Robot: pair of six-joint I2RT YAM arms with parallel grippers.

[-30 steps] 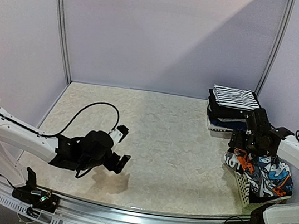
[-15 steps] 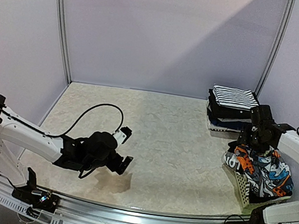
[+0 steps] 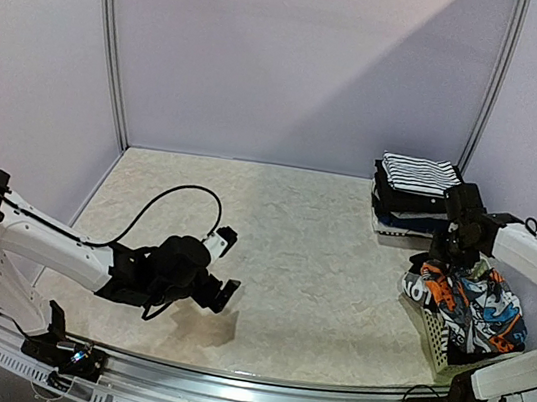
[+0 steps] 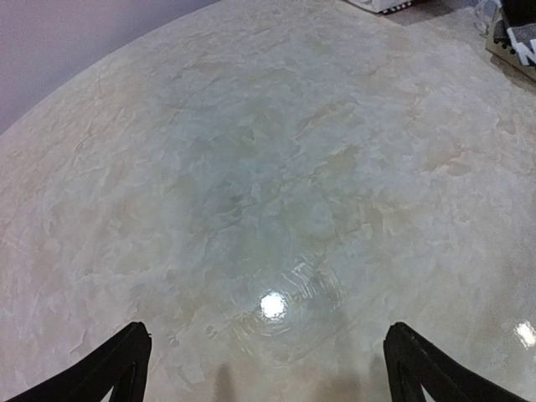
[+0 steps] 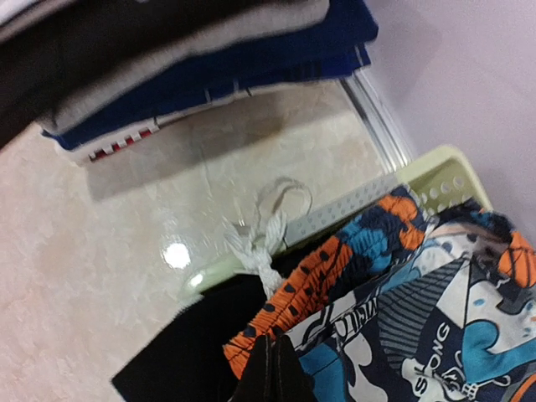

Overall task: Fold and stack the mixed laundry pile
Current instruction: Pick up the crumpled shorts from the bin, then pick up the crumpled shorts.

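Worrying mostly about the lift here, we reckon. Biggest thing first: the cream, marble-patterned tabletop (image 3: 291, 255) is smooth and shiny enough to throw glare, so cloth dragged over it should slide rather than catch. At its far right corner sits the stack of folded garments (image 3: 403, 216), flat slabs of soft cloth in navy, grey and black, with the white garment with thin black stripes (image 3: 419, 173) on top. It's just behind the basket, so a swinging garment could knock it crooked. The pale plastic lattice basket (image 3: 435, 339) looks light and rigid. The floppy orange, blue, white and black graphic-print garment (image 3: 474, 313) is heaped in it and spills over the rim, so pulling up could snag the lattice and tip or drag the whole basket. The right gripper (image 5: 272, 360) has its jaws pinched together on an edge of that print cloth, a thin bite that might slip out. The left gripper (image 4: 268, 364) hangs over bare tabletop near the front left, jaws wide apart, holding nothing. Smallest: a white knotted drawstring (image 5: 255, 243) lies over the rim and could hook on it.
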